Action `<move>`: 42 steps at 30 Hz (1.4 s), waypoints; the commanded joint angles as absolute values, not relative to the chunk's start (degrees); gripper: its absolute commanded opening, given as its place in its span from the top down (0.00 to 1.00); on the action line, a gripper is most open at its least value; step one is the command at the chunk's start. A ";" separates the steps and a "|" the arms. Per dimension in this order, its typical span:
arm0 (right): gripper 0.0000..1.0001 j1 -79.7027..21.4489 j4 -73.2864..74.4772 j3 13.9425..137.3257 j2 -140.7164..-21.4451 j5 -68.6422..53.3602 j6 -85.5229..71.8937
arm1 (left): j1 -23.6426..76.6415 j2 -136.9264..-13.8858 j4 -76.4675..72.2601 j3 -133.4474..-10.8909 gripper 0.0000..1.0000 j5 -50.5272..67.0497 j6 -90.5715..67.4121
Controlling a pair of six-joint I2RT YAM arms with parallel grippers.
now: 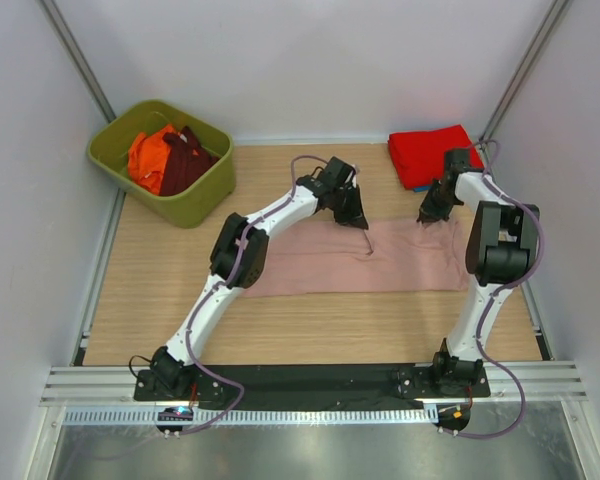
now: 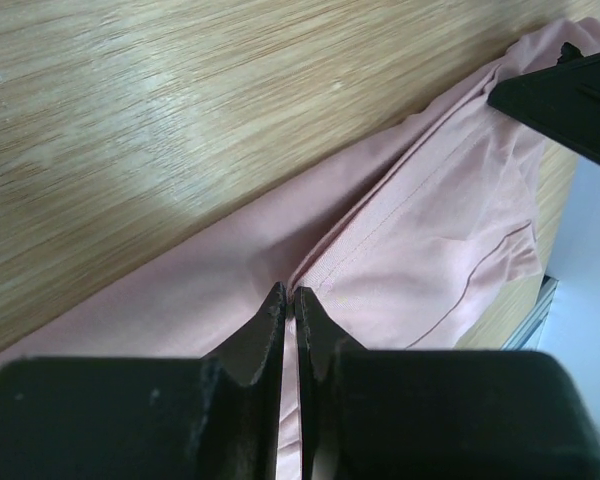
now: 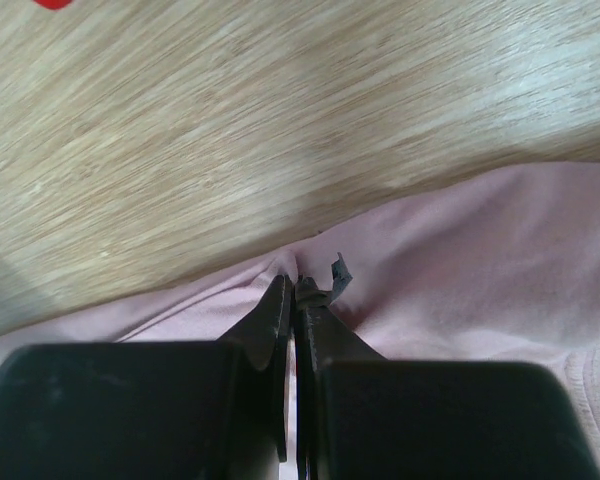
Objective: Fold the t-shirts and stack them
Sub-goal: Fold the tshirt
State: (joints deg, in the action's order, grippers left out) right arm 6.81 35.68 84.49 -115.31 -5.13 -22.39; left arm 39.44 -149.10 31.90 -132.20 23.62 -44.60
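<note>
Pink tee (image 1: 380,270) lies flat mid-frame on bench (image 1: 160,300), long axis left-right. Left tool (image 1: 364,224) and right tool (image 1: 428,216) are both closed, pinching its upper edge toward the right. Cloth body lies below them, so the fold likely goes down-frame.

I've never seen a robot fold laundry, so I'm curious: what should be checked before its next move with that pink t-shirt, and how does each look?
1. Left pincer shut on the far edge of the dusty-pink cloth t-shirt: ok.
2. Right pincer shut on the same edge: ok.
3. Cloth smooth: not ok, creases bunch by the left pincer.
4. Folded red t-shirt apart from the pink one: ok.
5. Green plastic bin holding orange shirt and maroon shirt, out of the way: ok.
6. Grip catches every layer: cannot tell.
</note>
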 commanded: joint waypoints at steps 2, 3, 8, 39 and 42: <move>0.95 6.68 35.95 87.54 -116.28 -3.69 -21.97 | 39.02 -150.20 30.50 -134.38 0.91 24.26 -44.47; 0.94 6.68 35.77 87.63 -116.28 -3.52 -21.80 | 38.94 -150.29 30.50 -134.38 0.89 24.00 -44.39; 0.82 6.68 37.79 91.05 -117.59 -1.59 -20.66 | 38.32 -149.86 34.71 -136.84 0.78 20.22 -42.37; 0.38 -43.23 59.24 109.76 -123.82 13.89 -40.16 | 27.60 -69.89 60.11 -77.61 0.56 -10.10 -32.69; 0.39 -48.07 58.80 113.37 -128.21 13.98 -40.78 | 26.72 -67.42 62.31 -77.87 0.55 -13.53 -32.43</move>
